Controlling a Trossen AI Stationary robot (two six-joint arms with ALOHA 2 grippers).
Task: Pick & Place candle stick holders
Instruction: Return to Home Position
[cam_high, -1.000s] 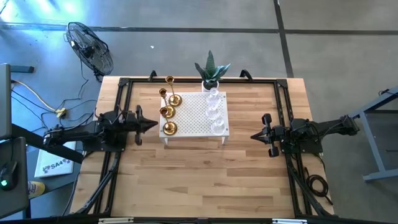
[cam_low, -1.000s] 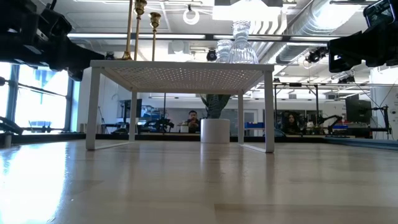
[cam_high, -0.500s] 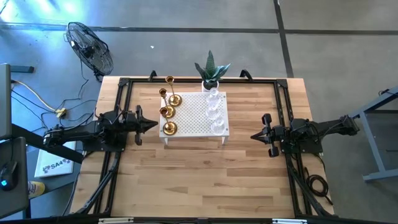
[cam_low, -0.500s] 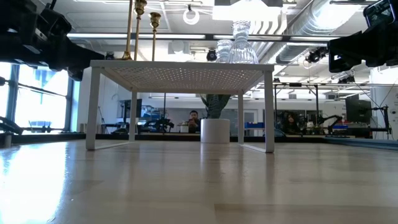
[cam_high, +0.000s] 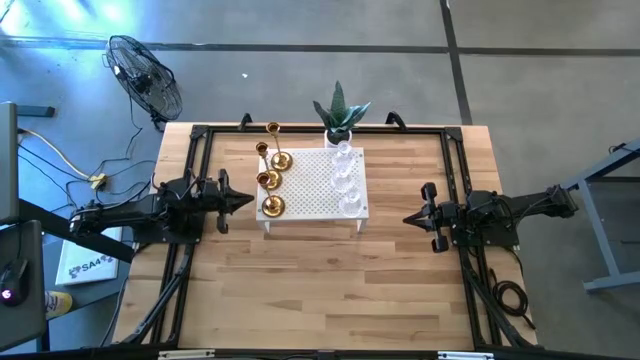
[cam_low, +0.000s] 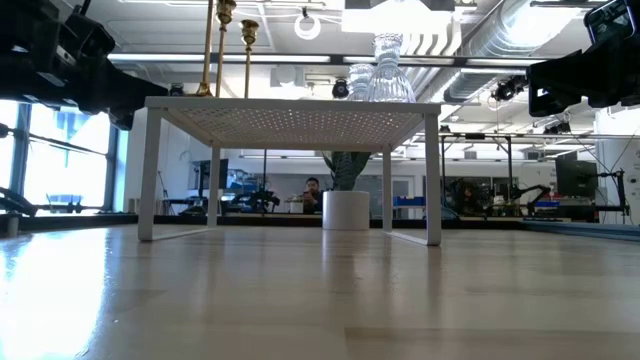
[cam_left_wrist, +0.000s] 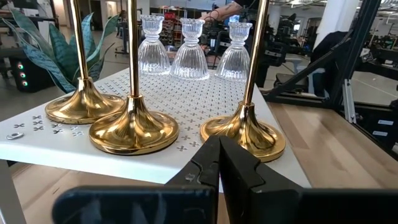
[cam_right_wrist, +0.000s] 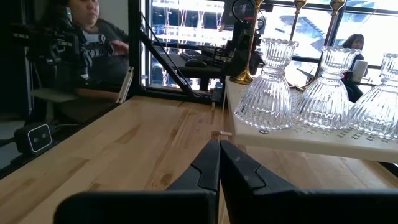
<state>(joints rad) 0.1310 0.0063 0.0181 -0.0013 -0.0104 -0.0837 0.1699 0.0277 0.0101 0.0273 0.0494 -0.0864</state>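
Since we find no shift from the frames before, arms and holders stand unchanged. High view: the left gripper (cam_high: 243, 200) sits just beside the white shelf (cam_high: 310, 185), and the right gripper (cam_high: 410, 217) is well apart from it. Three gold candle stick holders (cam_high: 272, 206) line the shelf's left-arm side, three glass candle stick holders (cam_high: 347, 182) the other. Low view: both rows stand upright on the shelf. Wrist views: each gripper's fingers are pressed together, empty.

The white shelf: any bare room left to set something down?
The middle strip of the shelf, between the gold holders along one edge and the glass holders along the other, is bare; those edges are crowded. The table is bare on the side away from the plant, between the left gripper and right gripper.
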